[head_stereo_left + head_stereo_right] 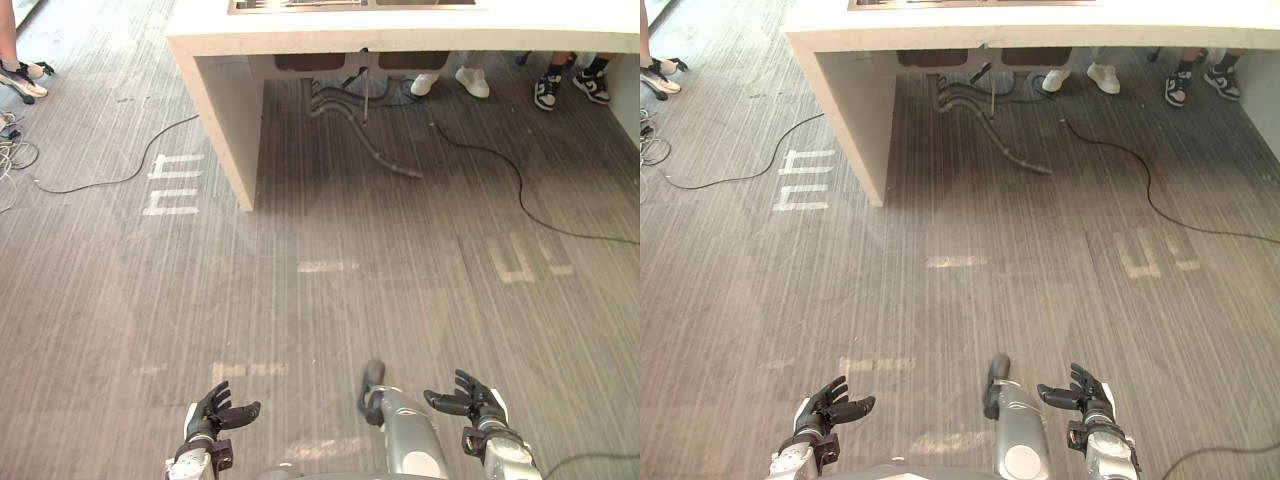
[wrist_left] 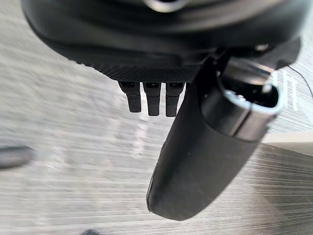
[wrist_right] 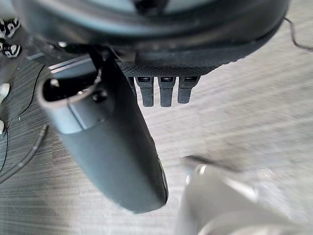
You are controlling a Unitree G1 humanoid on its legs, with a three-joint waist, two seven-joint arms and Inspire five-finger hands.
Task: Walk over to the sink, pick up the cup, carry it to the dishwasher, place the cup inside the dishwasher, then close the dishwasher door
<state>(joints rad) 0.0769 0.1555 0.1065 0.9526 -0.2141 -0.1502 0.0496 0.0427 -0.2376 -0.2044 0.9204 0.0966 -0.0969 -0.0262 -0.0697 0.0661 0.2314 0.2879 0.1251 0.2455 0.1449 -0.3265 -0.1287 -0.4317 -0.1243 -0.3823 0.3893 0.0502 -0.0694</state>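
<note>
A wide grey streaked floor (image 1: 330,300) lies between you and the white slab counter (image 1: 400,38) whose steel sink (image 1: 300,5) presumably holds the cup, so your dark left hand (image 1: 213,411) and right hand (image 1: 477,404) hang low, fingers loosely spread, empty, for walking.

The floor (image 1: 400,230) is laid in matt, streaked planking. The bench (image 1: 420,38) is faced in smooth, pale, matt panels; the sink (image 1: 300,5) is formed in metal.
</note>
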